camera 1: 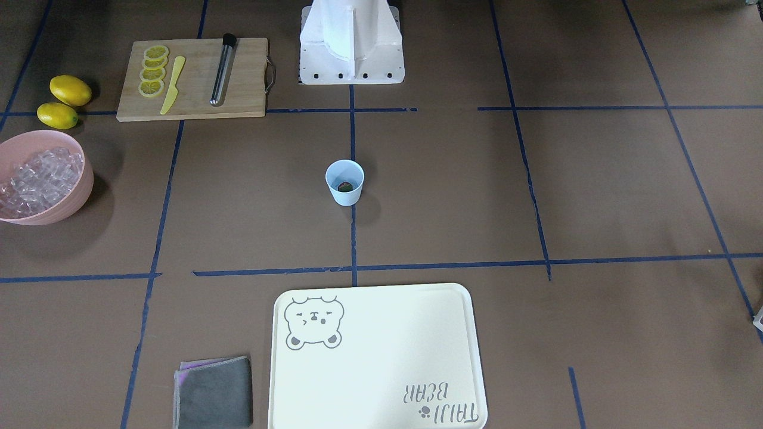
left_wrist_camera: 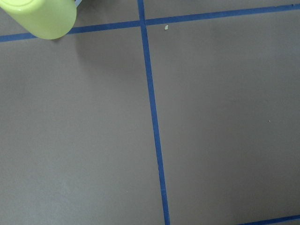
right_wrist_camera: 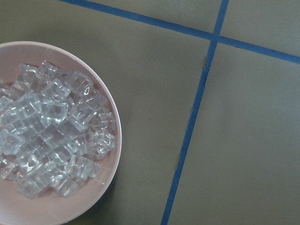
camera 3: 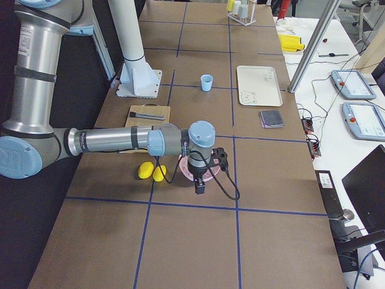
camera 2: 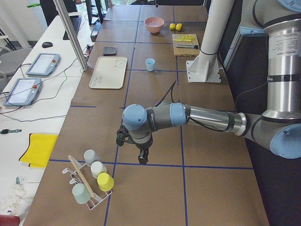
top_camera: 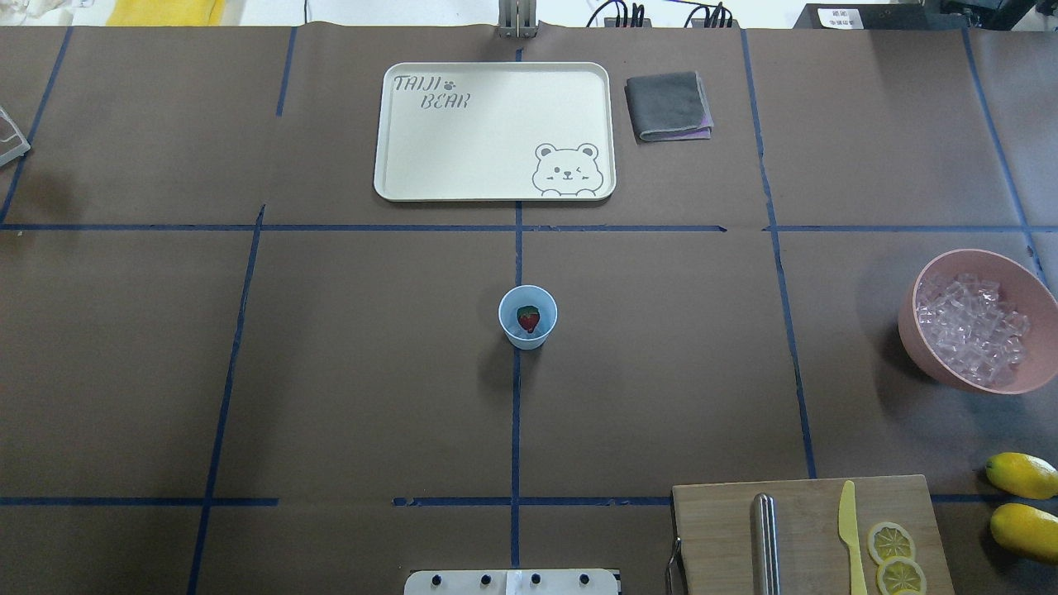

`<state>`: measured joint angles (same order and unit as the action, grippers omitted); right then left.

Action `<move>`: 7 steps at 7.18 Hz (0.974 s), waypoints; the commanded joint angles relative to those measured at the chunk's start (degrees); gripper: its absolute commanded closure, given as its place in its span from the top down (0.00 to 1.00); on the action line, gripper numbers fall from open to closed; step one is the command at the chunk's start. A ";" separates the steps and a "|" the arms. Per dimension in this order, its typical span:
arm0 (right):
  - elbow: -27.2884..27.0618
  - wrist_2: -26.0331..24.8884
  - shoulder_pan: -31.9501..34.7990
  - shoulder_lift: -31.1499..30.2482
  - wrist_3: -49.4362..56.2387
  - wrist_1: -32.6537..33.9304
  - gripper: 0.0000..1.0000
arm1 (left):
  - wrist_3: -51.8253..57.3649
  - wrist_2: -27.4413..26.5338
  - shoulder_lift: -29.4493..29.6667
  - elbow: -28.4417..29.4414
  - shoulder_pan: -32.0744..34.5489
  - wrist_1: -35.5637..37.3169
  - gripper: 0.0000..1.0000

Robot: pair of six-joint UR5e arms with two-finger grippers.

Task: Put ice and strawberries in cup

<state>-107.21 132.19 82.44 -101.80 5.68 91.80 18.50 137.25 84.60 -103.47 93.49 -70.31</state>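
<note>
The pale-blue cup [top_camera: 527, 316] stands upright at the table's middle, also in the front view [camera 1: 344, 182]. A dark-red strawberry [top_camera: 528, 318] lies inside it. The ice [top_camera: 971, 330] fills a pink bowl [top_camera: 934, 355] at the table's right end, and the right wrist view shows the ice [right_wrist_camera: 51, 136] close below. My right gripper [camera 3: 200, 188] hangs beside the bowl. My left gripper [camera 2: 142, 157] hangs over the table's far left end, away from the cup. Both show only in the side views, so I cannot tell if they are open or shut.
A cream tray [top_camera: 496, 132] and a grey cloth [top_camera: 668, 106] lie beyond the cup. A cutting board [top_camera: 810, 537] holds lemon slices, a yellow knife and a metal rod. Two lemons [top_camera: 1023, 496] lie beside it. A rack of cups [camera 2: 91, 181] stands by the left gripper.
</note>
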 commanded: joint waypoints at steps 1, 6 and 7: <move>1.21 -0.62 -0.09 0.55 0.13 -0.13 1.00 | -4.40 0.03 0.13 1.70 0.03 -1.59 1.00; 1.39 -0.53 0.00 0.29 0.21 -0.13 1.00 | -20.70 -0.49 -3.64 3.70 0.12 -13.69 1.00; 1.39 -0.62 0.00 0.37 0.13 -0.13 1.00 | -20.70 -0.67 -4.00 2.93 0.12 -14.59 1.00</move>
<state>-105.90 131.64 82.42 -101.48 5.86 91.67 -1.97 136.80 81.34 -100.57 93.60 -82.75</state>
